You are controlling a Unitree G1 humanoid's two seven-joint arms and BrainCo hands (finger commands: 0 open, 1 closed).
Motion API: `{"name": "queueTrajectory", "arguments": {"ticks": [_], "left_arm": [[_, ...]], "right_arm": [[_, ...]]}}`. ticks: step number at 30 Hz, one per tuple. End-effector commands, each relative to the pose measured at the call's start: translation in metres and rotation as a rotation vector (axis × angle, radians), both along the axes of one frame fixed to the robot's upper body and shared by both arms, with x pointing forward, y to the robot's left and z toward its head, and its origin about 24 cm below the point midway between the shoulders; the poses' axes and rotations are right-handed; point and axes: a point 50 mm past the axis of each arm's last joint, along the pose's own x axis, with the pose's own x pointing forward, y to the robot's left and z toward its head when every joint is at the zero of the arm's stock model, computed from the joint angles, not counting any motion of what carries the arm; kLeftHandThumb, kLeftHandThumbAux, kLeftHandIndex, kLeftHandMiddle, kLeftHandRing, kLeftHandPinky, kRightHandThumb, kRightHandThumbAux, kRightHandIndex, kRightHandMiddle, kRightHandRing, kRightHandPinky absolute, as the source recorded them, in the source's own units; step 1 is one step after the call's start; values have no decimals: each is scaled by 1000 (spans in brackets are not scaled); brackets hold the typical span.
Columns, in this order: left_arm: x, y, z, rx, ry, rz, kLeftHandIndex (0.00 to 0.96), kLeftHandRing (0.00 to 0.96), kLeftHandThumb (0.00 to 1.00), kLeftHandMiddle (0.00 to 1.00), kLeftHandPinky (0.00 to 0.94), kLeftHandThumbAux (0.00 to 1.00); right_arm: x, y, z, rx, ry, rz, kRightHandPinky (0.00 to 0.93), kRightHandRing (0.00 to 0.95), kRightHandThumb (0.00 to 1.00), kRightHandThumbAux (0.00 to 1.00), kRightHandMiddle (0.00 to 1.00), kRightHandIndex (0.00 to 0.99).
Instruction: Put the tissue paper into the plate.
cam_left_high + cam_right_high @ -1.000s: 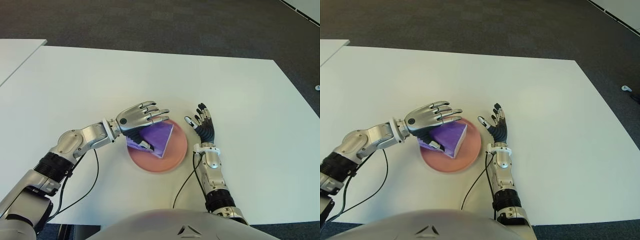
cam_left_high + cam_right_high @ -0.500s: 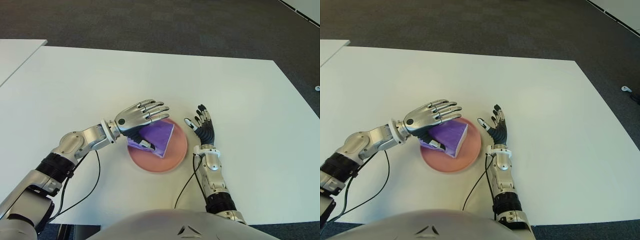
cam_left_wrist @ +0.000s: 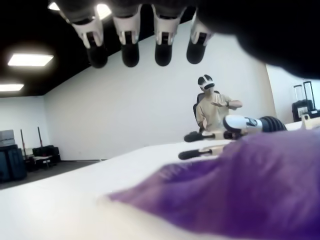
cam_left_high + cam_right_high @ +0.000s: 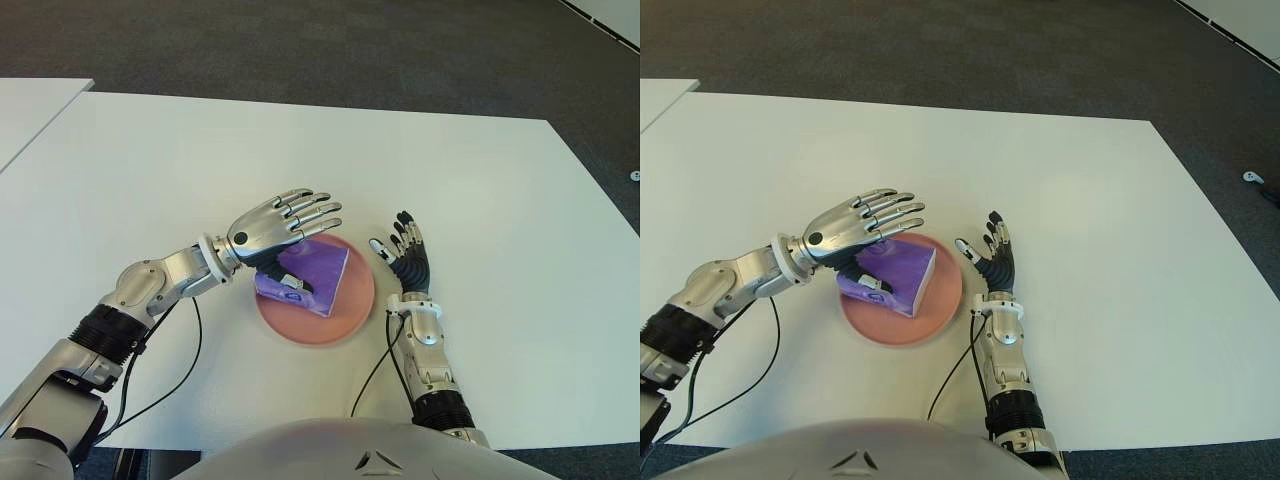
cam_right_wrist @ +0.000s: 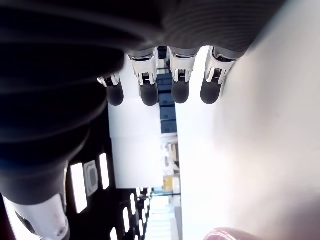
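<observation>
Nearest the robot's body, the round pink plate [image 4: 345, 318] sits on the white table [image 4: 480, 180], and the purple packet of tissue paper [image 4: 318, 275] lies inside it, toward the left half. Just right of the plate, the right hand [image 4: 405, 262] shows with its dark fingers [image 5: 181, 89] straight and fanned, holding nothing. The silver left hand [image 4: 272, 227] hovers above the packet's left end, fingers [image 3: 129, 47] stretched out flat and apart, thumb over the top of the packet, gripping nothing. Far off in the left wrist view, a seated person [image 3: 214, 108] wears a headset.

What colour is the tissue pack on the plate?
Purple tissue pack, clearest in the left eye view.
</observation>
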Motion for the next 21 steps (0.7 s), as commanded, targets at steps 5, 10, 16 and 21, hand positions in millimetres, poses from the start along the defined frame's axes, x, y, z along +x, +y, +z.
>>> {"name": "queueTrajectory", "arguments": {"ticks": [5, 10, 16, 21], "left_arm": [[3, 7, 8, -43, -56, 16, 0, 0, 224, 0, 0, 190], [5, 10, 14, -66, -71, 26, 0, 0, 230, 0, 0, 205], [7, 15, 22, -94, -86, 47, 0, 0, 222, 0, 0, 221], [5, 24, 33, -242, -10, 36, 0, 0, 197, 0, 0, 257]], "right_arm": [[-39, 7, -50, 35, 297, -26, 0, 0, 120, 665, 0, 0], [-39, 7, -50, 32, 297, -28, 0, 0, 132, 636, 0, 0], [-39, 6, -50, 31, 296, -25, 0, 0, 136, 617, 0, 0], [-39, 7, -49, 26, 292, -19, 0, 0, 135, 595, 0, 0]]}}
